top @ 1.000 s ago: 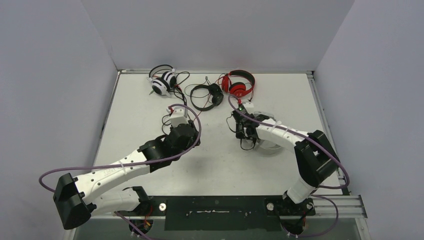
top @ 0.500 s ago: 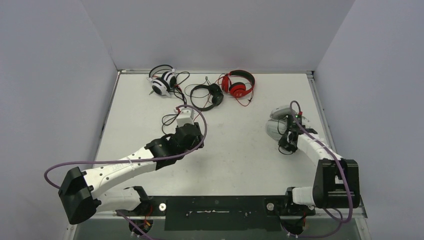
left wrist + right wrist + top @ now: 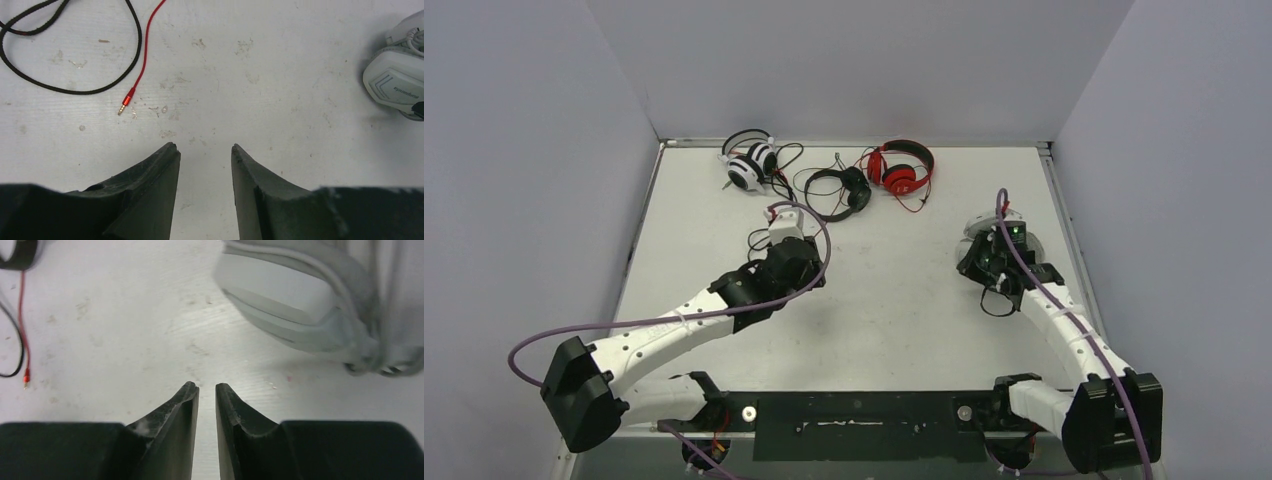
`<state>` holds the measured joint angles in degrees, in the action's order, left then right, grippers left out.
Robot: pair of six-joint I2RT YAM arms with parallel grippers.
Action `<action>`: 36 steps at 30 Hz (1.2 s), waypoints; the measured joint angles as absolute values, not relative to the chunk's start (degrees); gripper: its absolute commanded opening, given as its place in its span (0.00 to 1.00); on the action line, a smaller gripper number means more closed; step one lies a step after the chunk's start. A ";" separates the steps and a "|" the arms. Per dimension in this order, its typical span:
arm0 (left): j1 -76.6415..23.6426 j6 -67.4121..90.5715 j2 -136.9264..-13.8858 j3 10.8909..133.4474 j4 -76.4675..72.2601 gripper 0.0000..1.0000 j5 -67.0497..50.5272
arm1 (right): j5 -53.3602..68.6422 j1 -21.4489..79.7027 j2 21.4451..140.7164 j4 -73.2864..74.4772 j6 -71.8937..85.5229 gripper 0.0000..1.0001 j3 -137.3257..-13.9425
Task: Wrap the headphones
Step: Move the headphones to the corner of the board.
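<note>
The light grey headphones (image 3: 975,233) lie at the table's right, partly under my right wrist, and show blurred in the right wrist view (image 3: 295,305). My right gripper (image 3: 206,386) hovers just left of them, jaws a narrow gap apart with nothing between. My left gripper (image 3: 202,146) is open and empty over bare table near the centre left. The grey headphones (image 3: 397,82) sit far to its right. White-and-black headphones (image 3: 749,162), black headphones (image 3: 839,192) and red headphones (image 3: 902,168) lie along the back.
A red cable's plug (image 3: 125,104) and a black cable loop (image 3: 75,90) lie ahead-left of my left gripper. The same plug (image 3: 26,376) shows far left of my right gripper. Grey walls enclose the table (image 3: 894,320) on three sides.
My right arm swung from just right of the table's middle to the right side, the light grey headphones going with it. Its jaws parted slightly. My left gripper shifted a little and opened a bit wider.
</note>
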<state>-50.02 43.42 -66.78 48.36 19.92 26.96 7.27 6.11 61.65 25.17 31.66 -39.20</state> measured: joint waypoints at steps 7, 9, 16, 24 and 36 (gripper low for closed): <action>-46.74 40.99 -66.22 50.94 20.34 0.44 26.35 | 9.56 10.20 70.08 20.03 33.32 0.00 -47.00; -45.50 40.29 -66.22 51.64 20.36 0.45 25.61 | 7.84 10.26 73.93 19.03 34.37 0.00 -49.71; -41.45 38.19 -67.05 52.47 20.27 0.46 21.45 | 0.99 10.70 88.18 17.45 38.87 0.00 -57.45; -40.47 36.67 -70.37 52.73 19.49 0.49 16.67 | -10.37 11.77 97.32 25.96 46.17 0.00 -64.53; -33.93 36.27 -81.80 62.06 18.57 0.69 12.99 | -16.08 12.27 81.71 26.94 47.53 0.00 -51.42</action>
<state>-33.93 36.27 -81.80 62.06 18.57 12.99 -16.08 12.27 81.71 26.94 47.53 -51.42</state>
